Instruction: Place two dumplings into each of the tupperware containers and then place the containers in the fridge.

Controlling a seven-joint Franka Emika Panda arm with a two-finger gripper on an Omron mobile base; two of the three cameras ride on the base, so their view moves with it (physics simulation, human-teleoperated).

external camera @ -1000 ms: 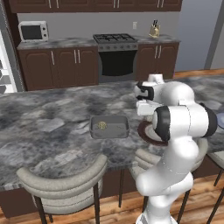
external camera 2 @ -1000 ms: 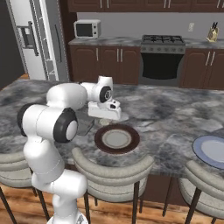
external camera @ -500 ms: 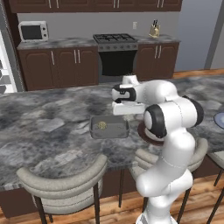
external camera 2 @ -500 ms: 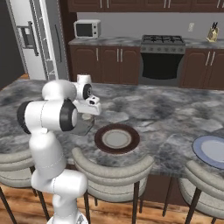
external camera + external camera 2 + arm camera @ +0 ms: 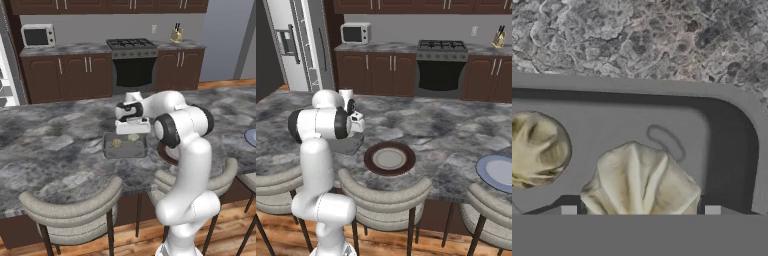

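Swung left from over brown plate (image 5: 389, 159), pincer (image 5: 133, 126) now above grey tray (image 5: 125, 146), pinching dumpling (image 5: 641, 182) well above tray floor. Second dumpling (image 5: 538, 148) already inside. Soft, light, probably squashes; hold gently at sides.

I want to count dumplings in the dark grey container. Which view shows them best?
The hand view: two dumplings, one left, one at the fingertips, in the dark grey container. The left base view shows one clearly; the right base view shows just the container's edge.
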